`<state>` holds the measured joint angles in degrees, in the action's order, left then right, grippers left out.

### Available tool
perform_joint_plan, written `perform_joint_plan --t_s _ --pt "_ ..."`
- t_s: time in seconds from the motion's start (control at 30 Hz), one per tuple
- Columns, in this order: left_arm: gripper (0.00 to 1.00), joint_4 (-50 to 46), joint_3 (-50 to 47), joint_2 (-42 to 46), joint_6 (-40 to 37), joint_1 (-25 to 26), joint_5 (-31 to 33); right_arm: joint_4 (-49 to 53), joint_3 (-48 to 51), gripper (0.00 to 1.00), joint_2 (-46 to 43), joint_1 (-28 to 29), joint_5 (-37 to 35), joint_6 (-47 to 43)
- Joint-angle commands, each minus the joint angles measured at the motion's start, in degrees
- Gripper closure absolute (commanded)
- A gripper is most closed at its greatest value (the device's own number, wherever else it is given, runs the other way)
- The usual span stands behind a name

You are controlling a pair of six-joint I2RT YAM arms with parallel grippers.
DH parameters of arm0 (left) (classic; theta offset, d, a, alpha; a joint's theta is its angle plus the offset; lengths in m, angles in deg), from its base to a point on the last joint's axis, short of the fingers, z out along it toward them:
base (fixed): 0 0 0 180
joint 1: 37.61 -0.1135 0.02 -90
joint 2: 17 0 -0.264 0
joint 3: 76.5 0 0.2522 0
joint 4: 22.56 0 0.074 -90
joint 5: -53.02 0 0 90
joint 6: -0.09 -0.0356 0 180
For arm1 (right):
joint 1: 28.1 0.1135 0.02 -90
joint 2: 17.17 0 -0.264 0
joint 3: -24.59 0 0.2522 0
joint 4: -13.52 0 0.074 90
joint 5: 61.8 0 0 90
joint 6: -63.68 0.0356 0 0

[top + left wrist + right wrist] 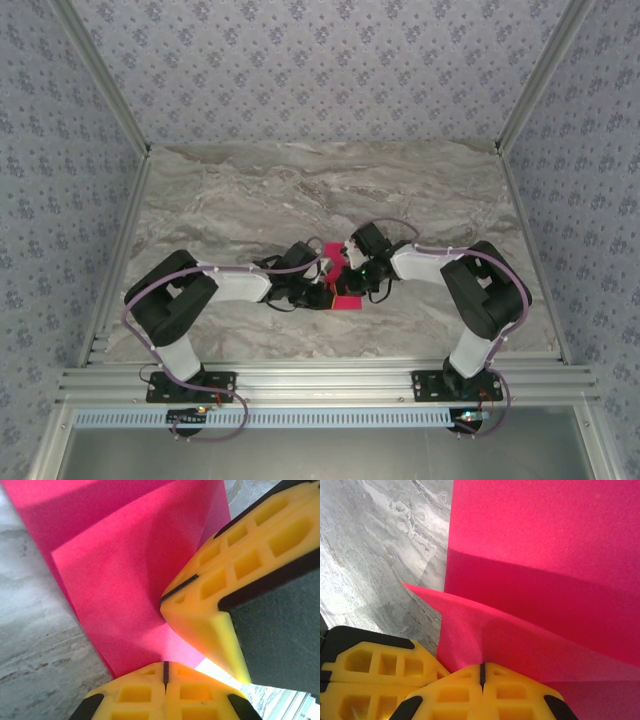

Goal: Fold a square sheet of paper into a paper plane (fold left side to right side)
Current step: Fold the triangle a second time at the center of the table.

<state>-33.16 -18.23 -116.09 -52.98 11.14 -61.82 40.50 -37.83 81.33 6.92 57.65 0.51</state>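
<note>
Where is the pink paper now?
In the top view, the pink paper lies near the middle of the table, where the left fingers and the right fingers pinch it.

The square sheet of paper (pixel 348 300) mid-table (pixel 300 190), between left fingers (pixel 135 695) and right fingers (pixel 455 695).

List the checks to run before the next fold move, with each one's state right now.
1. Left fingers shut on the paper: ok.
2. Right fingers shut on the raised flap: ok.
3. Gap between the two sets of fingers: cannot tell; they sit very close together.
4. Flap edge lined up with the layer beneath: cannot tell.
5. Paper free of tears where visible: ok.
6. Paper well inside the table edges: ok.
</note>
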Motion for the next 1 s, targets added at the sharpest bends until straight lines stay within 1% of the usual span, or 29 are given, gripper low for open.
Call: perform_joint_plan --t_s 0.0,0.37,0.7,0.77,0.87,0.97 --pt "1.00 -5.1 -2.0 -1.9 0.6 0.0 1.2 5.4 -1.3 1.00 1.1 -0.6 -3.9 -2.8" --pt "1.00 -3.5 -3.1 -2.5 1.3 -0.2 0.9 8.5 -3.0 1.00 1.2 -5.5 -4.7 -6.5" --pt "1.00 -3.3 -3.3 -2.3 1.2 -0.2 0.8 13.2 -7.2 1.00 3.2 -13.6 -5.3 -9.9" --pt "1.00 -3.2 -3.4 -2.0 1.2 -0.2 0.8 14.1 -7.5 1.00 2.0 -14.7 -5.4 -10.5" --pt "1.00 -3.1 -3.3 -1.6 1.4 -0.2 0.8 14.7 -7.2 1.00 -2.1 -15.1 -4.8 -11.0" --pt "1.00 -3.0 -3.2 -1.4 1.4 -0.2 0.8 13.7 -5.8 1.00 -6.2 -14.2 -1.6 -10.6"
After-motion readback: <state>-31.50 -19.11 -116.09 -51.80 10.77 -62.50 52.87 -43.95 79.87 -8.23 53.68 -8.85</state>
